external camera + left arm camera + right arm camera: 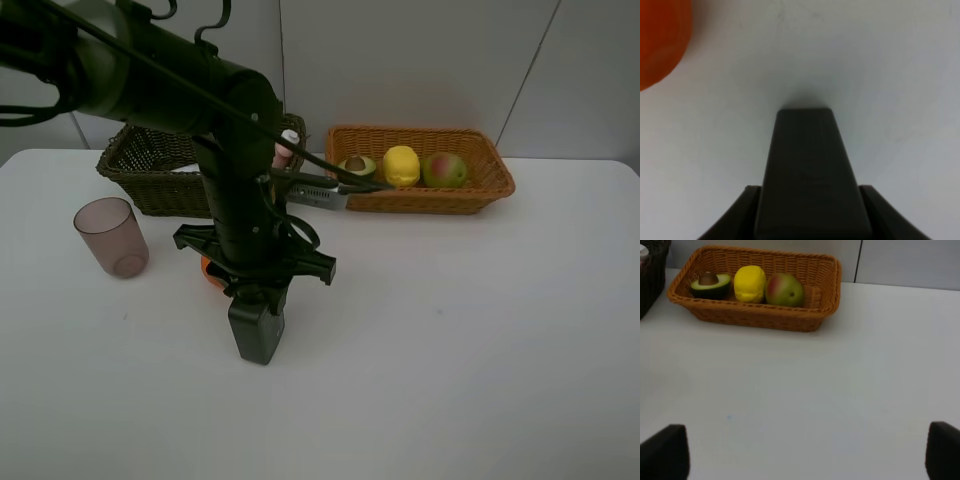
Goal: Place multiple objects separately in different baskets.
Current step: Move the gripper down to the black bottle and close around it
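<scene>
The orange [660, 40] is found just beside the left gripper [258, 340], whose grip cannot be told. The right gripper [800, 457] is spread wide and is judged farther off.

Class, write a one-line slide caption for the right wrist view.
Light orange-tan wicker basket holds halved avocado, yellow lemon, green-red mango on white table.

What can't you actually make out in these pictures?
- Orange: in the exterior high view it is mostly hidden behind the left arm; in the left wrist view the picture's edge cuts it off.
- Dark basket: in the exterior high view the arm covers much of its inside; only the pink bottle pokes out.
- Left gripper: no view shows whether its jaws are open or shut.
</scene>
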Tool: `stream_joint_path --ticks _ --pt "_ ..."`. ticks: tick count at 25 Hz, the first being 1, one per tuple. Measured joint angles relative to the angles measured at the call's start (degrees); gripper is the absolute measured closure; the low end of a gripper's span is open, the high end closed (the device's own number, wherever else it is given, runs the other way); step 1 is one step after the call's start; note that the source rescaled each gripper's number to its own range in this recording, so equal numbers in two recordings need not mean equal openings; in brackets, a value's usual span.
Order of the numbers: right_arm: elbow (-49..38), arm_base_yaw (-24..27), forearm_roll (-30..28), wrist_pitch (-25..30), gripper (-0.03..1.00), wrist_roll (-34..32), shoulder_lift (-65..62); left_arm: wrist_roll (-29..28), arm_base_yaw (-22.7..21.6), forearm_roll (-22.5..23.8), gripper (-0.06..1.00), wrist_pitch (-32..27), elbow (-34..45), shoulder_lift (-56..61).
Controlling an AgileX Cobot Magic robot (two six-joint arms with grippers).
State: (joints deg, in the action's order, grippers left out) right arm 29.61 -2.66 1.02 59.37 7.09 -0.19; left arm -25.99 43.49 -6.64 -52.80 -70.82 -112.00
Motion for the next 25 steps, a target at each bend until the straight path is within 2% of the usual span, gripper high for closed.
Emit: stream_joint_path --ticks 11,25 --pt "0.00 0.00 0.00 0.00 -0.03 0.00 0.00 -0.40 0.00 1.47 0.43 -2.16 0.00 0.00" --pt "0.00 0.00 0.00 0.00 -0.03 0.00 0.00 -0.40 0.00 1.08 0.43 -3.15 -0.13 1.68"
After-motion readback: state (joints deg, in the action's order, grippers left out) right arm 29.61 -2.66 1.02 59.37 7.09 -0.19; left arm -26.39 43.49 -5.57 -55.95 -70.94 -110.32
